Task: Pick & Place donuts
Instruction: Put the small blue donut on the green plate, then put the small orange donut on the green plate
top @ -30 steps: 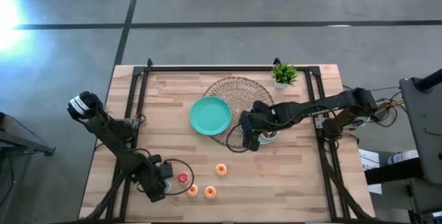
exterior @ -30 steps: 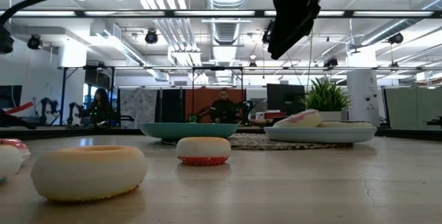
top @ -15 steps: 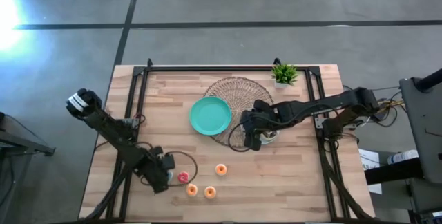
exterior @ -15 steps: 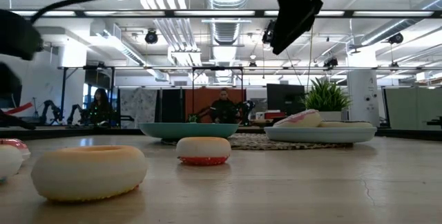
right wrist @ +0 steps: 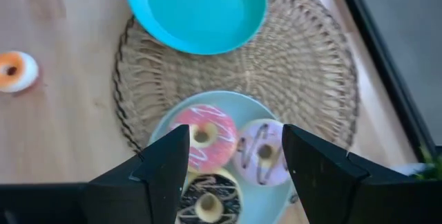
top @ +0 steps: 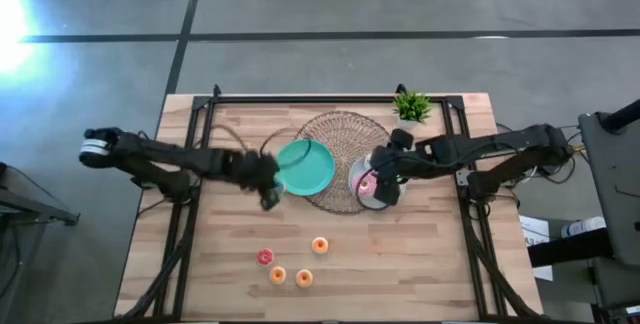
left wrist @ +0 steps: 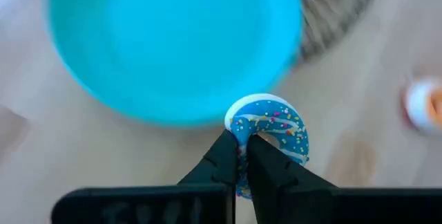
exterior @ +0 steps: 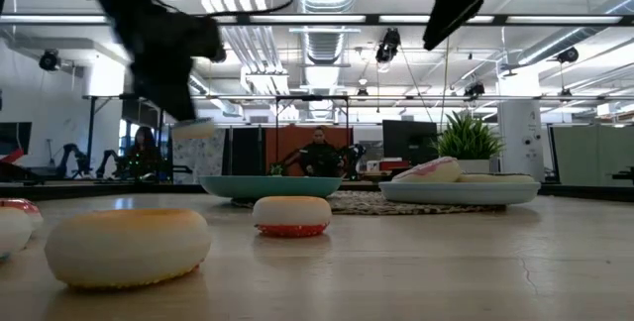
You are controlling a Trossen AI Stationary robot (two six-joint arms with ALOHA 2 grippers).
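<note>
A small blue sprinkled donut (left wrist: 271, 131) hangs in my shut left gripper (top: 268, 192), just off the near-left rim of the empty teal plate (top: 305, 167). In the low view this gripper (exterior: 188, 123) is high above the table. My right gripper (right wrist: 235, 175) stands open above the light-blue plate (top: 355, 177), which holds a pink (right wrist: 204, 137), a lilac-white (right wrist: 262, 151) and a chocolate donut (right wrist: 207, 203). One red donut (top: 265, 257) and three orange ones (top: 303, 278) lie flat on the wood near the front edge. My left gripper pinches the blue donut's ring at the side nearest the wrist (left wrist: 243, 124) between its two fingertips (left wrist: 224, 156). The fingers slant down from the table's left. The donut sticks out beyond the tips, lifted clear of the table.
Both plates rest partly on a round woven mat (top: 345, 129). A small potted plant (top: 411, 107) stands at the far right. A black frame (top: 200, 144) runs along the table's edges. Bare wood lies between the mat and the small donuts.
My left gripper has swung from the table's near-left corner up and toward the far right, to the teal plate's rim, carrying the blue donut lifted clear of the table. My right gripper has risen and drawn back toward the right, uncovering the pink donut on the light-blue plate.
</note>
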